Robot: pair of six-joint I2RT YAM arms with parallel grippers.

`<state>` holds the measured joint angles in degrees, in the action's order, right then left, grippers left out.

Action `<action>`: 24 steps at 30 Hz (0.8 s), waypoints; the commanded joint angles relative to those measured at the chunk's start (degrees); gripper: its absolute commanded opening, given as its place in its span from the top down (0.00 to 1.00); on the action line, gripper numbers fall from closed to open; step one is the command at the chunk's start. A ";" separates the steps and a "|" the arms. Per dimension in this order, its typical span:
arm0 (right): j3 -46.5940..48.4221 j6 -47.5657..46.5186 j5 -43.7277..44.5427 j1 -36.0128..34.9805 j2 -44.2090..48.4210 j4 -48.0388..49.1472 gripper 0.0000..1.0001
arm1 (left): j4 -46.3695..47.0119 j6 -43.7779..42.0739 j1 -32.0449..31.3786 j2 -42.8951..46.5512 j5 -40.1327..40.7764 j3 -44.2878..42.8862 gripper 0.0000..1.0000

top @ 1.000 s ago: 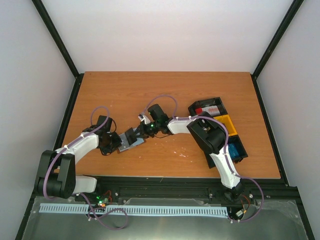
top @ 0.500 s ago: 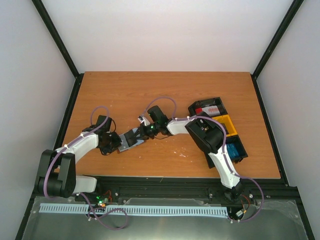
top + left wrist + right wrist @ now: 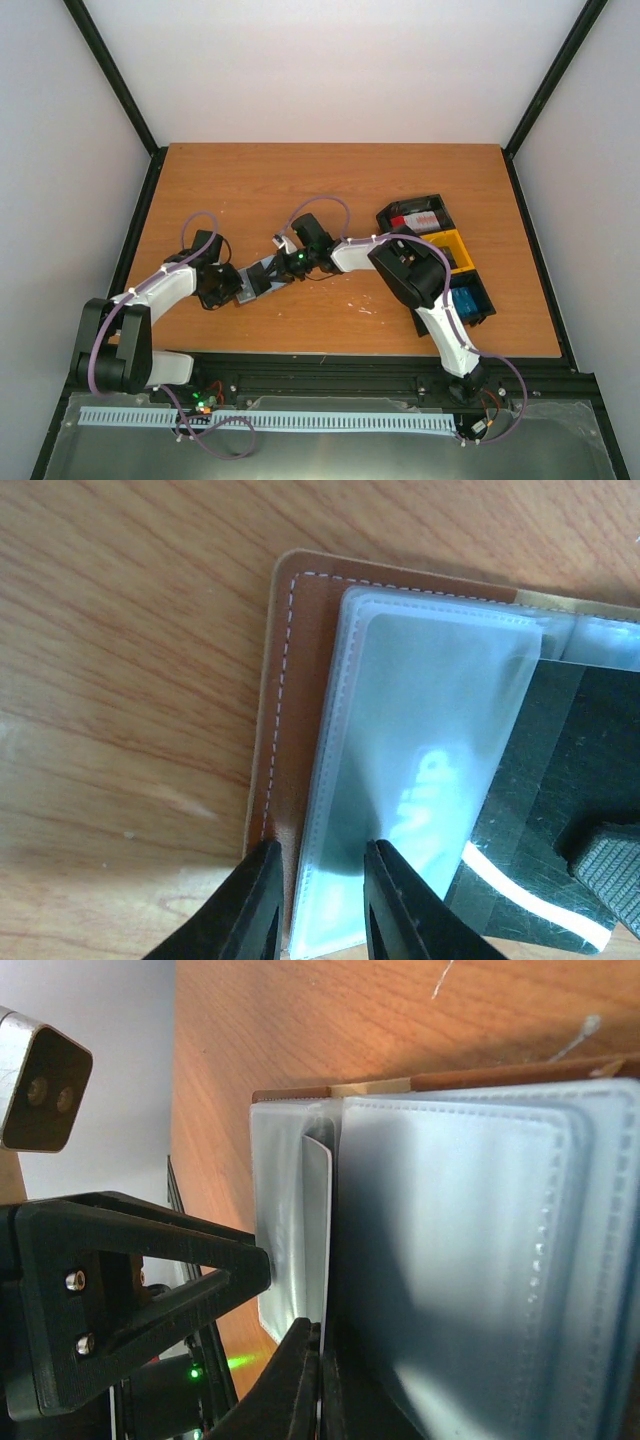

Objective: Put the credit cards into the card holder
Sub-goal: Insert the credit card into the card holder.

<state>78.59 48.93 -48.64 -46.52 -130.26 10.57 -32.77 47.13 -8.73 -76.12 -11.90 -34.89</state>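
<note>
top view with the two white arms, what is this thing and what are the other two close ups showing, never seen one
Two small robot arms are bolted to the near edge of a wooden table, each ending in a two-finger gripper. The top view comes from a fixed camera above and behind them. The other two come from cameras on the wrists, so each shows its own fingers close up. Mid-table lies an open brown card holder with clear sleeves. The left gripper has its fingers slightly apart over the holder's end. The right gripper is shut on a thin credit card, seen edge-on among the sleeves. On the right stand black and yellow trays with more cards.
</note>
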 commanded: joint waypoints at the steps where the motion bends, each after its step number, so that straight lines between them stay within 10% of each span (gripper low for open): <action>1: 0.00 1.02 2.78 -1.11 -2.20 -0.46 0.97 | 3.74 -1.09 -0.15 -2.20 -1.72 1.82 0.74; 24: 3.82 -3.26 0.90 -1.64 -3.38 -7.02 0.94 | 4.03 -1.22 -0.15 -2.84 -1.53 0.94 0.70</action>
<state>81.01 50.11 -47.92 -46.76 -132.38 11.33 -30.76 46.94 -8.73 -76.40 -13.26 -34.68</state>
